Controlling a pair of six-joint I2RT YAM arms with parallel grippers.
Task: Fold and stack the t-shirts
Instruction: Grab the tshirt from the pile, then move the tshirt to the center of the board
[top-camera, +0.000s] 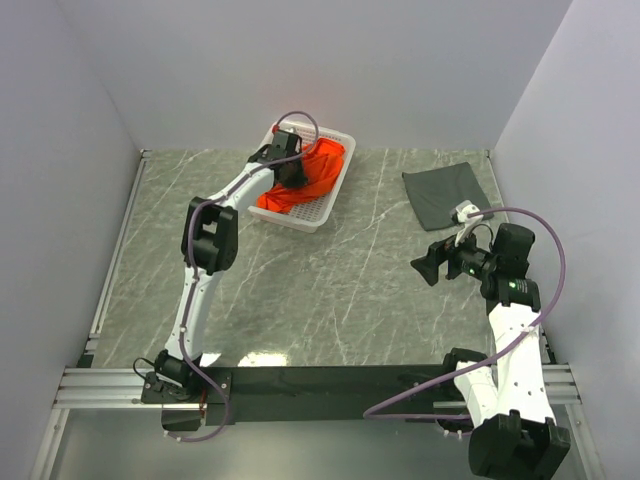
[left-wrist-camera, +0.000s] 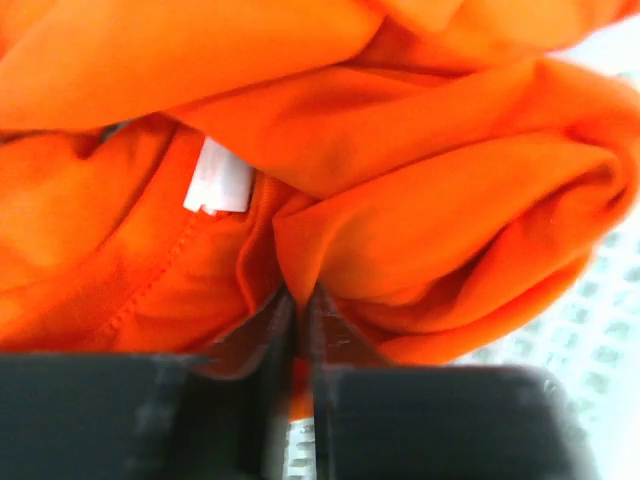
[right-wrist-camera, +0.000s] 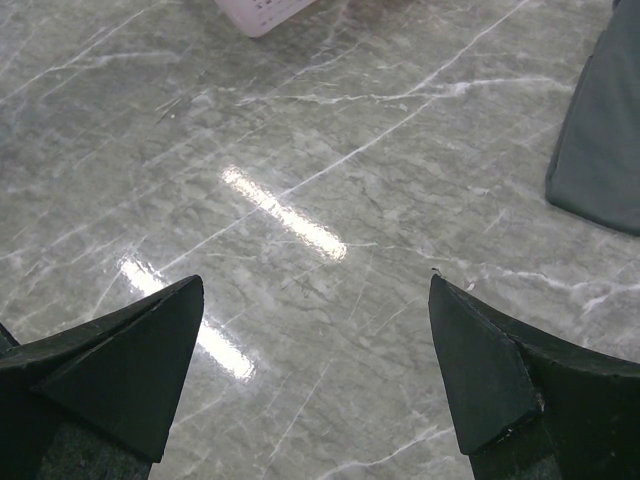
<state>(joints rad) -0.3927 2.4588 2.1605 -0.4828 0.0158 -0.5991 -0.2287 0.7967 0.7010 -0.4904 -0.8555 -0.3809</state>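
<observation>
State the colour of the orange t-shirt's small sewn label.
White label on the bright orange cloth t-shirt; left wrist view.

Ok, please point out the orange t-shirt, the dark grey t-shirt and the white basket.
orange t-shirt (top-camera: 325, 166): top view, bunched folds at its far side.
dark grey t-shirt (top-camera: 447, 195): top view, its middle.
white lattice basket (top-camera: 290, 222): top view, near rim.

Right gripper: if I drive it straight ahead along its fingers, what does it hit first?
Most likely the marble tabletop: the open right gripper angles down at it. A corner of the white basket lies farther ahead; the dark grey t-shirt sits off to the right, out of line.
</observation>
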